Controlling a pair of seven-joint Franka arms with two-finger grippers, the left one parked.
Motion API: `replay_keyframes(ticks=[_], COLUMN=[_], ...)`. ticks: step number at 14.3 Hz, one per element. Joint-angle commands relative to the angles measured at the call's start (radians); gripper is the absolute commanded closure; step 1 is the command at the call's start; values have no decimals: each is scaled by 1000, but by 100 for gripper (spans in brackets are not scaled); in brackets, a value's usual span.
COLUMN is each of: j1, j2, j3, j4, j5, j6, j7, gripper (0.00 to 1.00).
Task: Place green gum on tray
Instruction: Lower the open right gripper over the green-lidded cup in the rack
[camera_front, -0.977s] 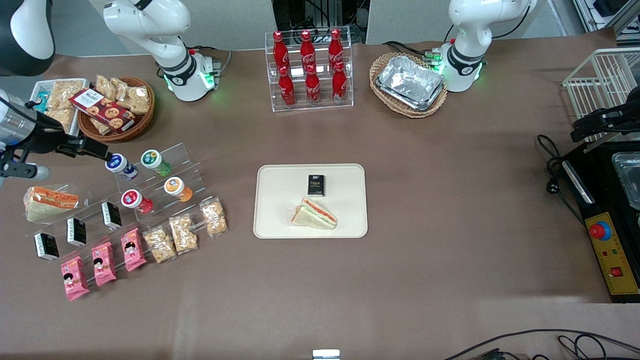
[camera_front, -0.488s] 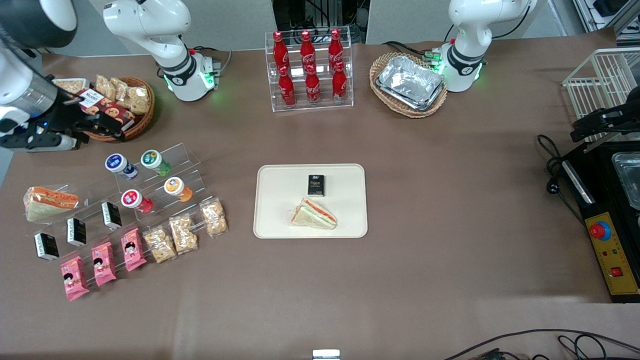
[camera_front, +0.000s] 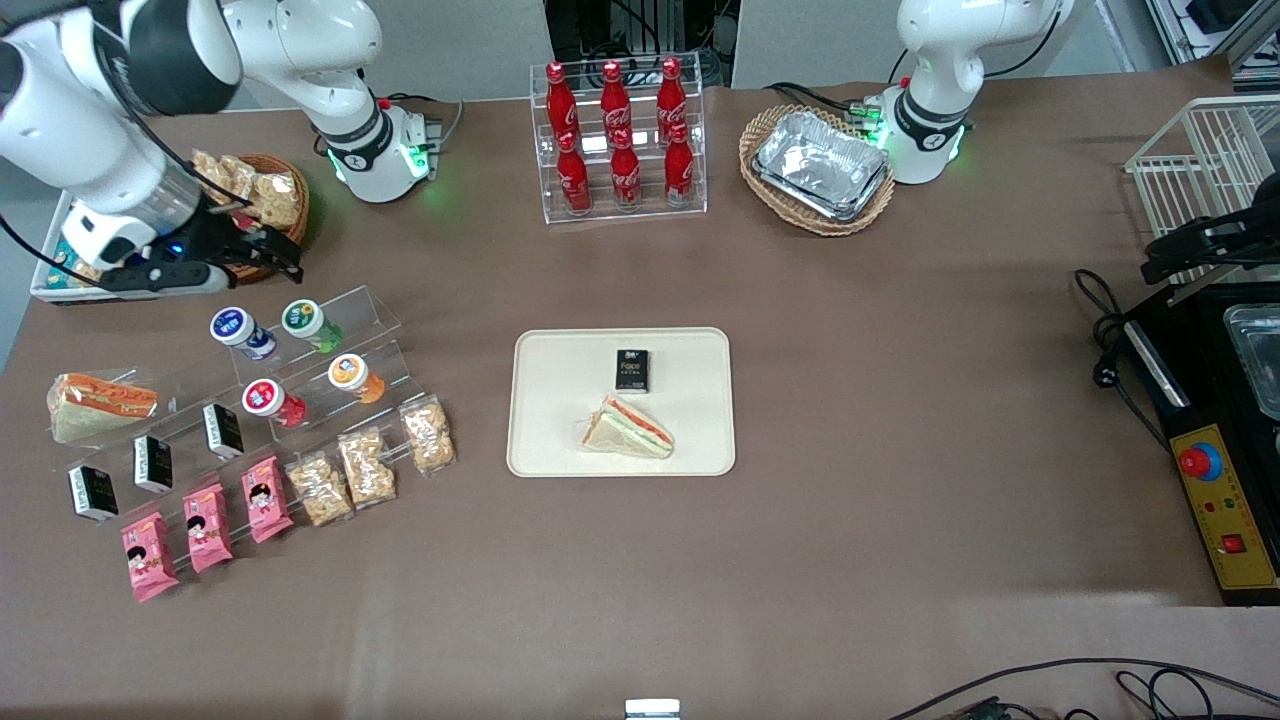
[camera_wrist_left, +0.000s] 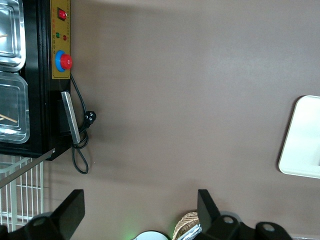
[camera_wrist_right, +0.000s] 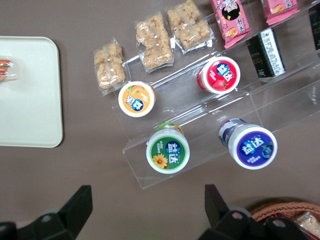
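The green gum (camera_front: 305, 322) is a small bottle with a white-rimmed green-label lid, lying on the upper step of a clear acrylic rack (camera_front: 375, 305). It also shows in the right wrist view (camera_wrist_right: 168, 149). The cream tray (camera_front: 560, 440) lies at the table's middle; its rounded corner shows in the right wrist view (camera_wrist_right: 30, 100). My right gripper (camera_front: 280, 255) hovers open and empty above the table, a little farther from the front camera than the green gum. In the right wrist view the gripper (camera_wrist_right: 147, 200) has its fingers spread wide, with the gum's lid close to the gap between them.
A blue-lidded bottle (camera_front: 232, 326) lies beside the green gum; orange-lidded (camera_front: 348, 372) and red-lidded (camera_front: 264, 397) bottles lie one step nearer. A wicker snack basket (camera_front: 275, 200) is by the gripper. A sandwich (camera_front: 628, 428) and a black box (camera_front: 632, 369) are on the tray.
My right gripper has swung in from the working arm's end of the table, farther from the front camera, and now sits close to the gum rack. The bottles have not moved.
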Motion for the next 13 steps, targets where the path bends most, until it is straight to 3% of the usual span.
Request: replay_keyframes(ticks=[1, 13], j1=[0, -9], j2=[-27, 56], j3=[3, 26], j4=[-109, -234], j5=[-1, -64], j6=[121, 350], j7=[-5, 9], gripper=[0, 0])
